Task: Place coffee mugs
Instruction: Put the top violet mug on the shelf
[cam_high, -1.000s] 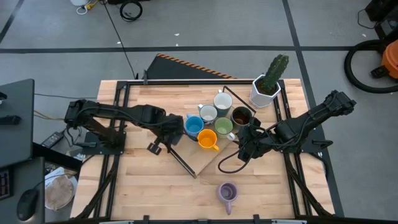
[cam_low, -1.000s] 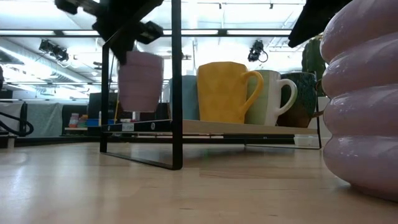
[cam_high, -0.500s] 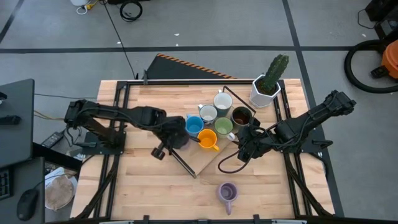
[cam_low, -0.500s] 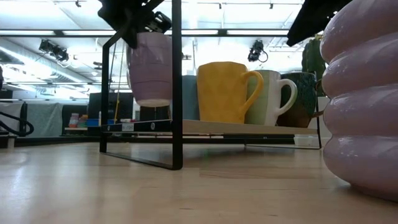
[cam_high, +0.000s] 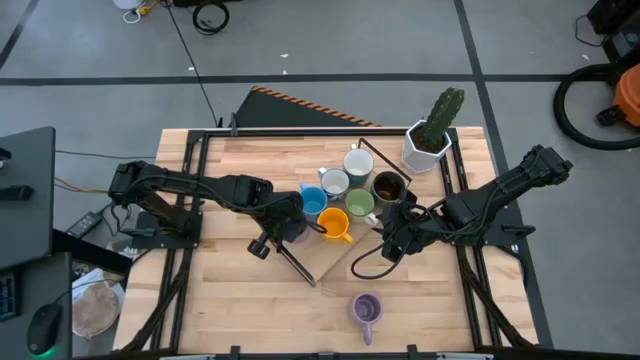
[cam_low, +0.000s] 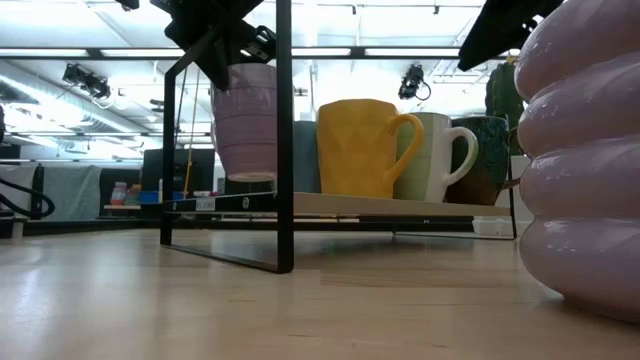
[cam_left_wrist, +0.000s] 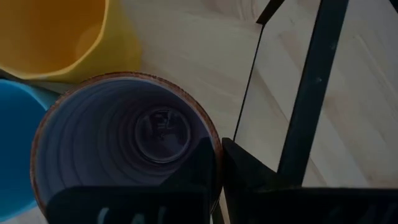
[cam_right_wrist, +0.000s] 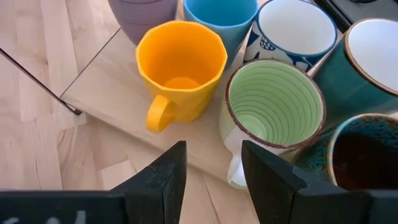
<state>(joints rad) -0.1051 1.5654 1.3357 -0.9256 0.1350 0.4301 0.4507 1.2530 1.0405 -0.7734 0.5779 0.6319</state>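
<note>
Left gripper (cam_high: 283, 226) is pinching the rim of a lavender mug (cam_low: 247, 120), one finger (cam_left_wrist: 205, 168) inside the cup and the other outside. From the low view that mug hangs upright just above the wooden board (cam_low: 400, 204), right at the black rack frame (cam_low: 285, 140), with the orange mug (cam_low: 362, 147) just beside it. The wrist camera looks straight down into the purple cup, with orange and blue rims crowding next to it.

Nearest the low camera, the second lavender mug (cam_high: 366, 309) sits alone on the table (cam_high: 230, 300), well apart from the rest, toward the front edge.

Right gripper (cam_high: 391, 243) hovers just in front of the mug cluster with its fingers (cam_right_wrist: 165, 180) spread and holding nothing, pointed at the orange and green mugs.

Behind the orange one come the blue mug (cam_high: 312, 201) and the green mug (cam_high: 360, 204), packed close together. Further back there's a white mug (cam_high: 334, 183), another white mug (cam_high: 358, 162), and the dark brown mug (cam_high: 388, 186), which has a teal outside in the right wrist view.

Past all that, at the far right corner, stands the white pot with the cactus (cam_high: 433, 128).
</note>
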